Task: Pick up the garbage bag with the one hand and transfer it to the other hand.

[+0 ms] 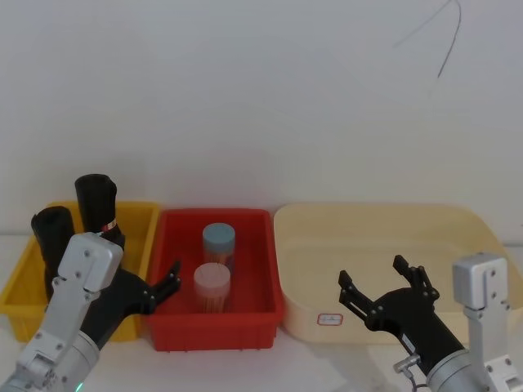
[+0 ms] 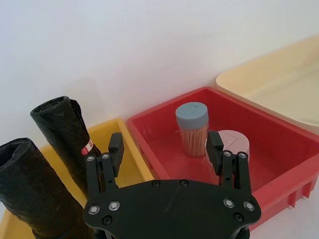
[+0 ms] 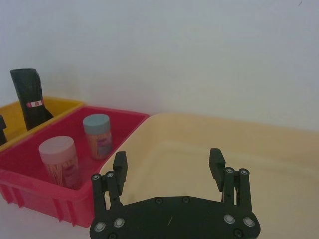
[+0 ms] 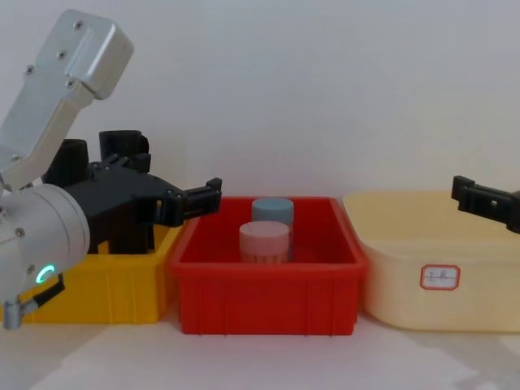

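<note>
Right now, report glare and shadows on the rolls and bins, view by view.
Left wrist view: soft grey sheen on the creased garbage bag, no hard glare, open left gripper hovering near it; head view: even light, faint shading inside the cream tub; chest view: soft shadow on the table under the red bin; right wrist view: open right gripper facing the tub, no glare.

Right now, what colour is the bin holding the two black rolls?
The bin is yellow, clearest in the head view.
</note>
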You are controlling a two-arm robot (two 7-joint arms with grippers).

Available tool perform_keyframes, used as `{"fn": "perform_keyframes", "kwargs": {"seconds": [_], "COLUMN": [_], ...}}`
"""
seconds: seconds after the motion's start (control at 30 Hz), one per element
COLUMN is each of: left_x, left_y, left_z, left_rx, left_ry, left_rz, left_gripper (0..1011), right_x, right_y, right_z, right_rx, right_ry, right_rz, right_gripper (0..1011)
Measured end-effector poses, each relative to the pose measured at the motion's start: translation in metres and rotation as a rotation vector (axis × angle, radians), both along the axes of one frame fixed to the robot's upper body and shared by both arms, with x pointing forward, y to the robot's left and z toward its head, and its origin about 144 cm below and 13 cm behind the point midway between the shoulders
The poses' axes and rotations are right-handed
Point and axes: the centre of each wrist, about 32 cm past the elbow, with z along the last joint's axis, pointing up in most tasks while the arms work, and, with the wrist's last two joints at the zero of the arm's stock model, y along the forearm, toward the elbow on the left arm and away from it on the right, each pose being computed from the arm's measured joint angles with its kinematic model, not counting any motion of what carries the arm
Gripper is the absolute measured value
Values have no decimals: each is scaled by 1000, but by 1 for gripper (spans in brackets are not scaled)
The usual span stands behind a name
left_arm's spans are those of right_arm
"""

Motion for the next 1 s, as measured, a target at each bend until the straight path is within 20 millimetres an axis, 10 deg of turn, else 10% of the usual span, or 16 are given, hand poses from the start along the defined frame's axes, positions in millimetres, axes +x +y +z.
{"fn": "perform_keyframes", "kwargs": {"seconds": [1.0], "left_x": [0], "left_y": [0], "left_z": [0], "left_rx": [0], "left_ry": [0], "left_rz": [0], "left_gripper": [1000], "right_x": [0], "right_y": [0], "right_z": [0], "right_rx": [0], "right_ry": [0], "right_rz": [0], "right_gripper": [1000]}}
